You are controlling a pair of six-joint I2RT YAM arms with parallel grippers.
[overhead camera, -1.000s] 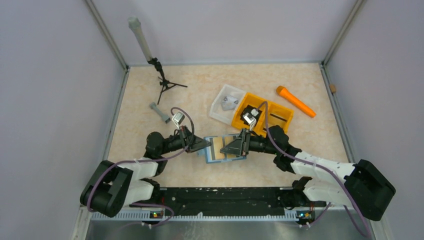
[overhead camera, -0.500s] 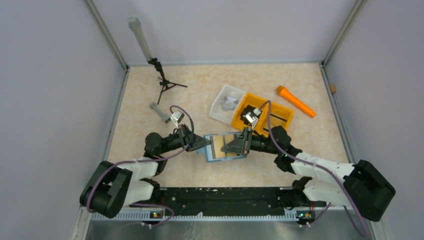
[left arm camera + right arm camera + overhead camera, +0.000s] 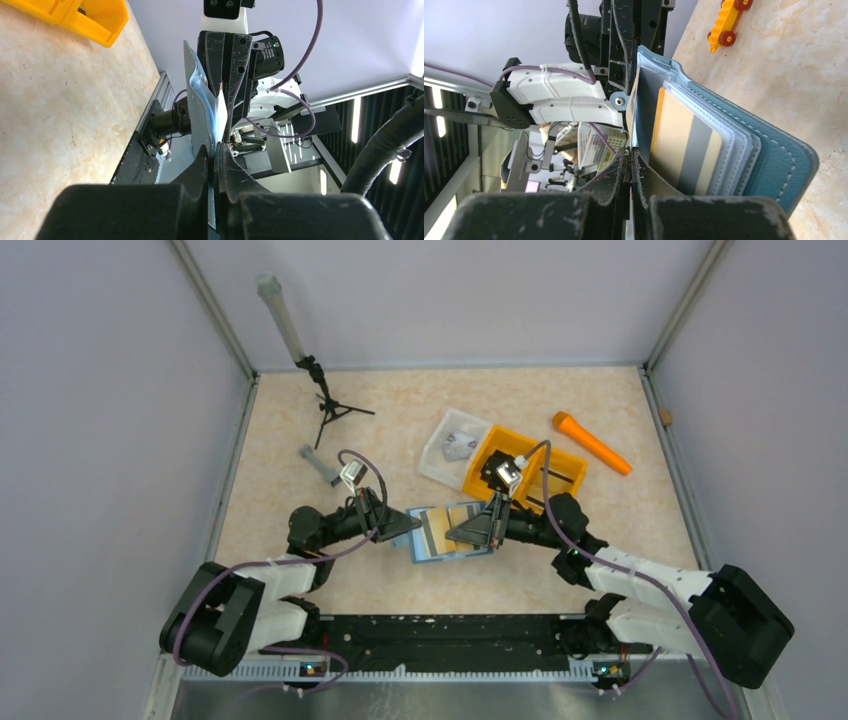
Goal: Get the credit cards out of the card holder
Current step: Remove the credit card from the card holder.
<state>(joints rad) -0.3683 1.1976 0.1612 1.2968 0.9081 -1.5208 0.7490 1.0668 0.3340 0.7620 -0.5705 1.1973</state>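
Note:
The teal-blue card holder [image 3: 432, 540] hangs open between my two grippers, well above the table's middle. My left gripper [image 3: 408, 528] is shut on its left flap, which shows edge-on in the left wrist view [image 3: 200, 100] running into the jaws of my left gripper [image 3: 214, 152]. My right gripper [image 3: 472, 532] is over the right half. In the right wrist view the teal cover [image 3: 774, 160] and light blue pockets hold a tan card with a grey stripe [image 3: 684, 150]. My right gripper [image 3: 630, 157] is shut on a thin tan-edged card [image 3: 633, 100] standing beside the pockets.
An orange divided bin [image 3: 530, 475] and a white tray [image 3: 452, 445] lie just behind the right gripper. An orange cylinder [image 3: 590, 442] lies at the back right. A small black tripod [image 3: 325, 405] and a grey piece [image 3: 320, 465] are at the back left. A yellow toy car [image 3: 726, 20] shows in the right wrist view.
Both grippers and the card holder have risen slightly, and the holder has tilted up a little. The left grip is unchanged; the right gripper has closed.

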